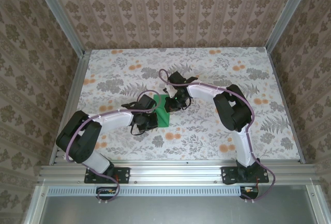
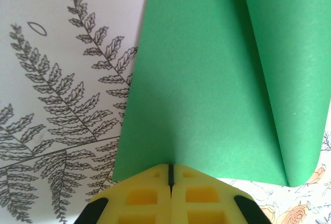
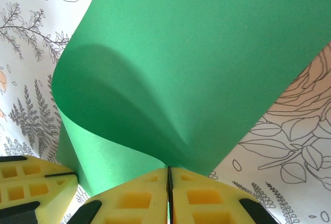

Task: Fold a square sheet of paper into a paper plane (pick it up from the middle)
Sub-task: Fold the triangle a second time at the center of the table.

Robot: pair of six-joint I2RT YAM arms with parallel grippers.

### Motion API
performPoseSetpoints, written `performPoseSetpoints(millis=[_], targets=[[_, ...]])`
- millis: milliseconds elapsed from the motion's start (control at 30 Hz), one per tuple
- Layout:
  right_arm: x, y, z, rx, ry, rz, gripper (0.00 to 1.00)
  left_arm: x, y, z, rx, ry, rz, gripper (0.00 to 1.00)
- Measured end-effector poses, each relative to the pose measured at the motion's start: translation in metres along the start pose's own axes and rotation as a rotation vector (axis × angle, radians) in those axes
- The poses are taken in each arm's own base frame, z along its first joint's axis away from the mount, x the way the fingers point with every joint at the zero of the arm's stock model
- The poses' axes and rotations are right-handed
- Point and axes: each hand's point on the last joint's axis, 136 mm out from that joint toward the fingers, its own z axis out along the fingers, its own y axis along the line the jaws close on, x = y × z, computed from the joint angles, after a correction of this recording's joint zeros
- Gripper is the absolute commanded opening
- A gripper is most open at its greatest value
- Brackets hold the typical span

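Green paper (image 1: pixel 163 109) in the middle of the desk (image 1: pixel 248 131), caught between two pairs of fingers. Partly folded over itself, not flat.

From above: left fingers (image 1: pixel 156 120) at the paper's near-left edge, right fingers (image 1: pixel 170 101) at its far-right edge, both arms bent in toward the centre.

Left wrist view: left fingers (image 2: pixel 173 175) pressed tight together, the seam a thin dark line, pinching the paper (image 2: pixel 201 79) at its near edge. Paper spreading away from the tips, one flap curling over along the right in a rounded fold. Fern print of the desk (image 2: pixel 62 94) to the left.

Right wrist view: right fingers (image 3: pixel 172 177) likewise closed, clamped on the paper (image 3: pixel 207 48) where a curved layer bends down into the tips. Sheet bowed up off the desk (image 3: pixel 289 146) in a loose curl, with shadow under the arch. Left fingers (image 3: pixel 31 182) at lower left, just beside the paper's edge.
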Motion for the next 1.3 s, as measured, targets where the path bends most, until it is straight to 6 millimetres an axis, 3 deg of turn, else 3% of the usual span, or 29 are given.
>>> performPoseSetpoints(millis=[700,933,1067,1200,1300], targets=[[0.003,-0.009,0.006,0.035,0.016,0.012,0.1,0.0,0.0,0.0,0.003,0.005,0.002,0.03],[0.002,-0.009,0.007,0.036,0.021,0.014,0.1,-0.001,-0.003,-0.002,0.011,0.002,0.014,0.11],[0.002,-0.009,0.007,0.036,0.022,0.01,0.1,-0.013,-0.019,-0.016,0.067,-0.046,0.031,0.17],[0.002,-0.009,0.007,0.037,0.023,0.0,0.1,-0.032,-0.044,-0.036,0.175,-0.135,0.043,0.18],[0.002,-0.01,0.007,0.038,0.023,-0.003,0.1,-0.041,-0.053,-0.04,0.219,-0.166,0.035,0.17]])
